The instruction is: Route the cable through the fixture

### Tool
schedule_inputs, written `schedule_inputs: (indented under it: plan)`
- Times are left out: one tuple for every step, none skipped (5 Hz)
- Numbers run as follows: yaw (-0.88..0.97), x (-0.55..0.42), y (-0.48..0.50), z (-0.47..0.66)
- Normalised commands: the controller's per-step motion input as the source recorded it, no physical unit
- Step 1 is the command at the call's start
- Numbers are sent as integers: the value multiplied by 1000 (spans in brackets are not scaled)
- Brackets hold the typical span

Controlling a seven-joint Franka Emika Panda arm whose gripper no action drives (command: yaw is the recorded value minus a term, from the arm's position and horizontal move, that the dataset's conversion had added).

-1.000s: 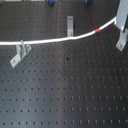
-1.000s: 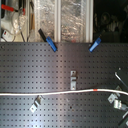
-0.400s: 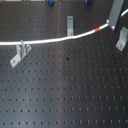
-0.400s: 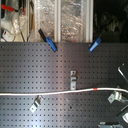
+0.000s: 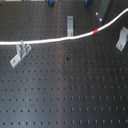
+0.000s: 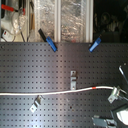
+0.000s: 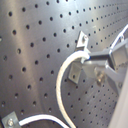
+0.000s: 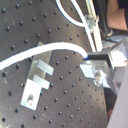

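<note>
Your cable (image 5: 60, 39) runs across the perforated board (image 5: 65, 90) in both exterior views — red band (image 5: 96, 31) lying between the middle bracket (image 5: 70, 25) and the bracket (image 5: 121, 39) at the first exterior view's right. Gripper (image 8: 92, 62) clenched on the cable's end, per the second wrist view.

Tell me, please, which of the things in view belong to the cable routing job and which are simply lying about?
Belonging to the job:
- the cable, white with a red band
- three metal brackets on the perforated board
- the gripper, at the cable's end

Lying about:
- two blue clamps at the board's edge
- clutter behind the board
</note>
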Motion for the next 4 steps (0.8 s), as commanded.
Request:
schedule_inputs:
  plan:
    - [303,89,32,237]
    - [26,69,93,437]
    - [-71,-25,114,322]
    - [-11,-24,97,-2]
